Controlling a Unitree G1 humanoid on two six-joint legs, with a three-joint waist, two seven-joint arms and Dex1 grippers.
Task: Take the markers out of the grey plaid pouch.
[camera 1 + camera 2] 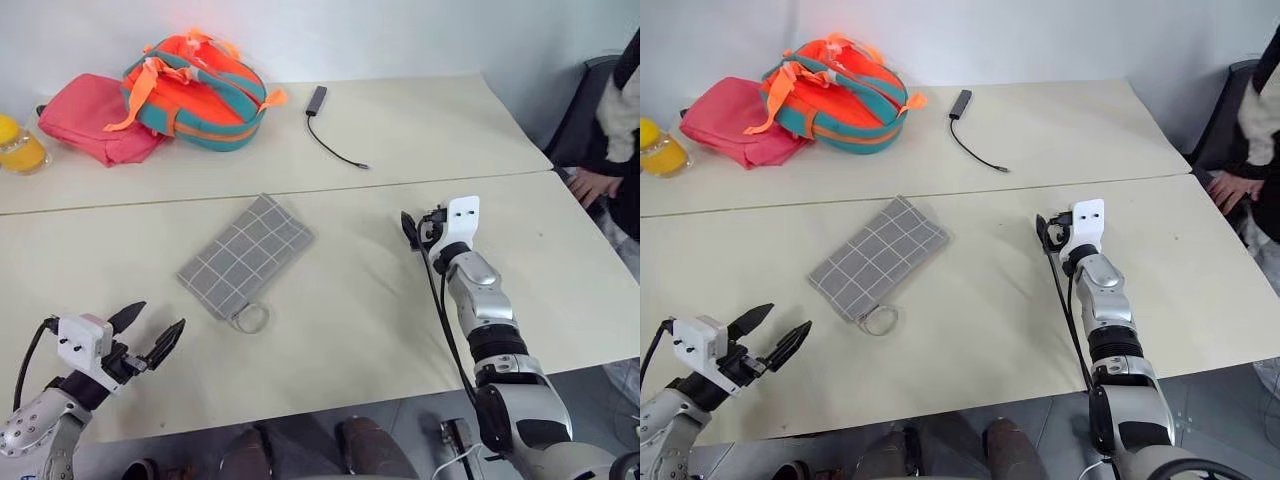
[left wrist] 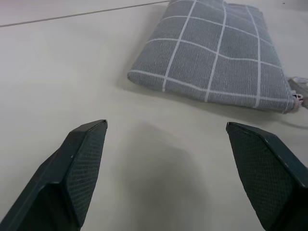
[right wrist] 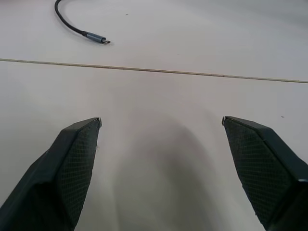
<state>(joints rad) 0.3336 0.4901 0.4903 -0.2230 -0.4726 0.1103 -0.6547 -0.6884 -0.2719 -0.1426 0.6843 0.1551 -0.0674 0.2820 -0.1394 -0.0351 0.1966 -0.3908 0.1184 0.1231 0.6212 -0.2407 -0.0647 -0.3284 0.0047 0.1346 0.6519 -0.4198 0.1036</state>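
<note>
Pouch [image 1: 245, 255] lies before backpack [image 1: 196, 90] (cable [image 1: 335, 130] rightward).
</note>
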